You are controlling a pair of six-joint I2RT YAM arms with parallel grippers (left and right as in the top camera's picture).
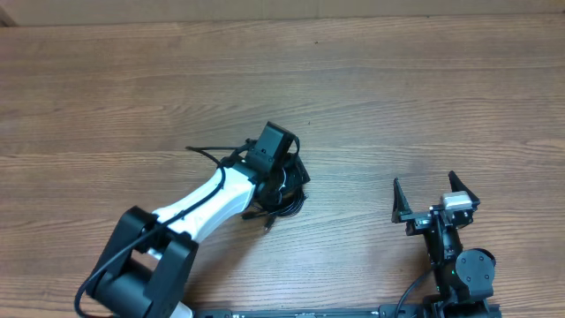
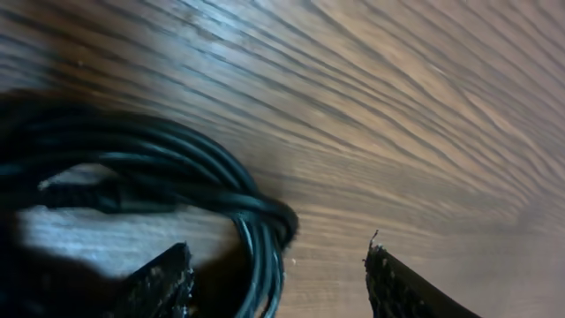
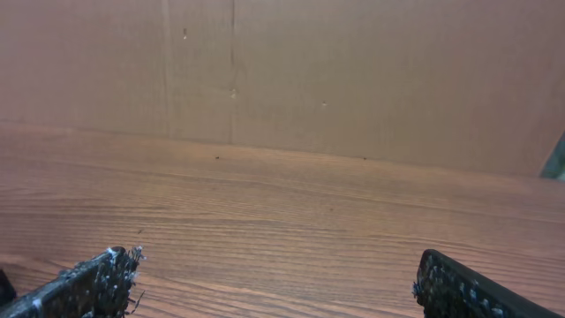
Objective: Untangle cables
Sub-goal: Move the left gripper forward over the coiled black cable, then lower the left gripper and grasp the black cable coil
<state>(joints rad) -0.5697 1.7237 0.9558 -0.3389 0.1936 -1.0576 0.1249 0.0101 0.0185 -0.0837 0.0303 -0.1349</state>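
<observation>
The black cables [image 1: 289,206] lie bunched in a small coil on the wooden table, mostly hidden under my left wrist in the overhead view. A plug end [image 1: 266,226] pokes out at the coil's near side. My left gripper [image 1: 288,183] hangs right over the coil. In the left wrist view its jaws stand apart around a loop of the cables [image 2: 256,212], whose strands run close to the left finger [image 2: 168,281] and well clear of the right finger [image 2: 393,284]. My right gripper [image 1: 425,182] stands open and empty at the near right, far from the cables [image 3: 275,263].
The wooden table [image 1: 397,97] stretches bare around the coil. A brown wall [image 3: 353,79] rises behind the table's far edge in the right wrist view. The left arm [image 1: 207,201] slants from the near left up to the coil.
</observation>
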